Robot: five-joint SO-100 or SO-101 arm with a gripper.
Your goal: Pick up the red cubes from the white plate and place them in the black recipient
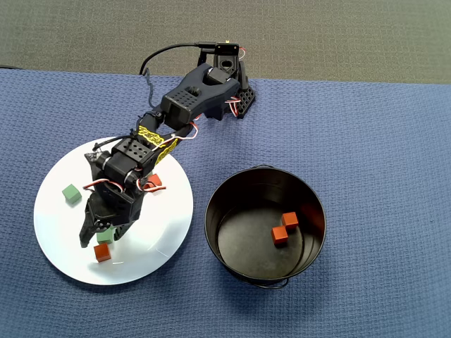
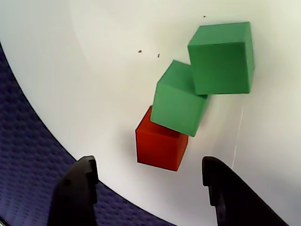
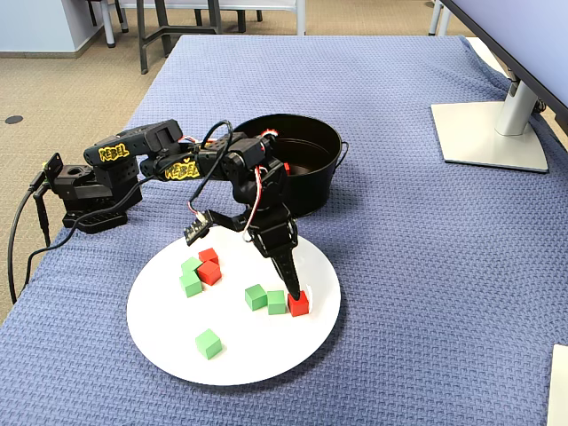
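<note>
The white plate (image 1: 163,224) lies on the blue cloth. One red cube (image 1: 103,253) sits near the plate's edge, touching one of two green cubes (image 2: 178,100). In the wrist view this red cube (image 2: 160,141) lies just ahead of my open, empty gripper (image 2: 148,183), between the lines of its two fingers. In the fixed view the gripper (image 3: 288,286) hangs right above the cube (image 3: 298,304). Two more red cubes (image 3: 209,266) lie together across the plate. The black pot (image 1: 232,193) stands beside the plate and holds two red cubes (image 1: 285,228).
Other green cubes lie on the plate (image 3: 257,348), one alone (image 3: 209,343) and two next to the red pair (image 3: 189,275). The arm's base (image 3: 89,191) stands at the table's edge. A monitor foot (image 3: 493,133) stands at the far right.
</note>
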